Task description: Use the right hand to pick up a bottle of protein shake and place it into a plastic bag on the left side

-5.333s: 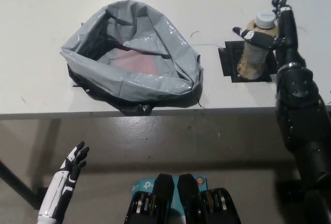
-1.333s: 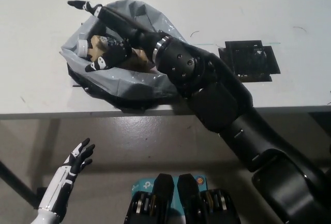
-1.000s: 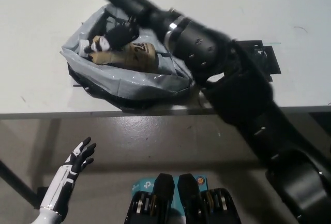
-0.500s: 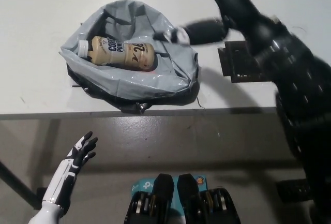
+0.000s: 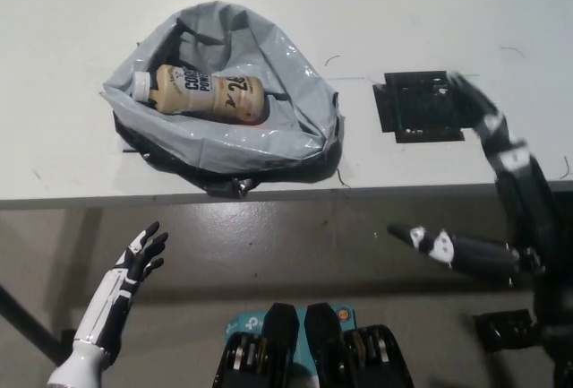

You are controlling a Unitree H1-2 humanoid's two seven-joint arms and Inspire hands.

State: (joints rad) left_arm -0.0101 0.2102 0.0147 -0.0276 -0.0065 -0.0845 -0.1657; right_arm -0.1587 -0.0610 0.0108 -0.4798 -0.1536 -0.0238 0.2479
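Observation:
The protein shake bottle [image 5: 201, 95], beige with a white cap pointing left, lies on its side inside the grey plastic bag [image 5: 295, 124] on the left part of the white table. My black right hand [image 5: 488, 200] is open and holds nothing; it hangs at the right, near the table's front edge, far from the bag. My white left hand [image 5: 134, 267] rests open at the lower left, below the table edge.
A black square mat [image 5: 421, 106] lies bare on the table right of the bag. The white table [image 5: 376, 12] ends in a front edge that crosses the picture; grey floor shows below it.
My right hand carried the bottle from the black mat into the bag, let it go there, then drew back to the right and up. The bottle now lies still.

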